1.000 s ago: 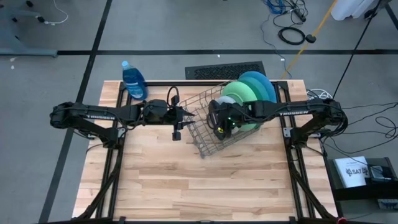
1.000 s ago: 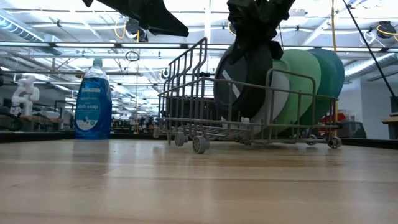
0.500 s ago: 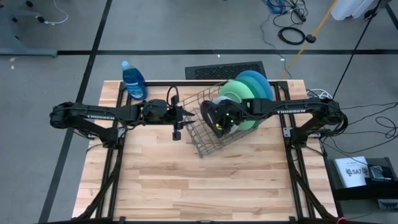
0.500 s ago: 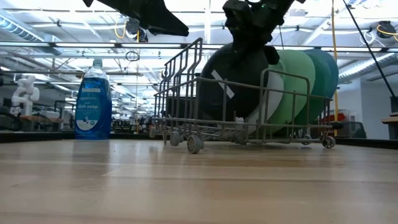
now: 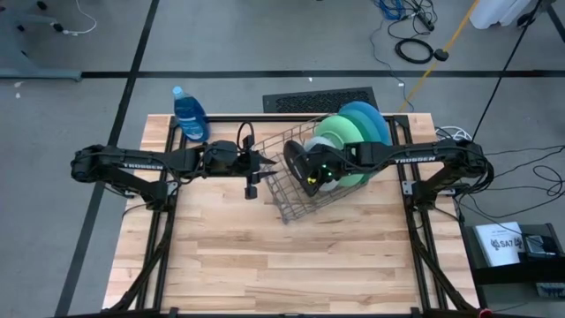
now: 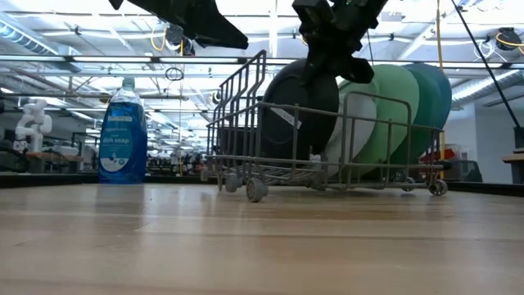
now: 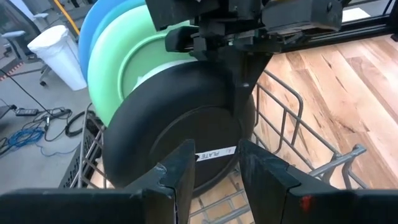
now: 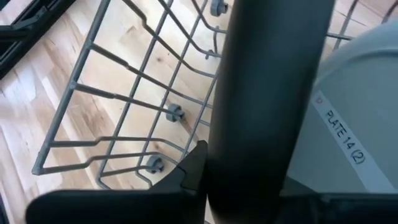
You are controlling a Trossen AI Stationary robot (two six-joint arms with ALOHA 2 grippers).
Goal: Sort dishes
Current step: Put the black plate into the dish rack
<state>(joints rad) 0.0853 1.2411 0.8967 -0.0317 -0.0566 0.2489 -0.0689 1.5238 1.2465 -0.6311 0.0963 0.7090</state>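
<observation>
The right gripper (image 5: 311, 170) is clenched on the top rim of the black dish (image 6: 299, 111), which stands on edge inside the grey wire rack (image 5: 296, 181), at the end of the row nearest the left arm. In the right wrist view the black rim (image 8: 267, 93) runs straight up between that gripper's fingers, with the pale mint plate (image 8: 354, 124) just behind it. Behind that stand the light green plate (image 6: 393, 106), the teal plate (image 6: 426, 94) and the bright blue plate (image 5: 375, 119), all upright and packed close, leaving little room on that side. In front of the black dish the rack's slots stand open up to its tall end wall (image 6: 241, 98).

The left gripper (image 5: 269, 163) hovers just outside that end wall, its fingers (image 7: 180, 171) apart and holding nothing, pointing at the black dish's face. A blue dish soap bottle (image 5: 189, 115) stands at the table's (image 5: 265, 265) far left corner, well apart. The near half of the table is bare wood.
</observation>
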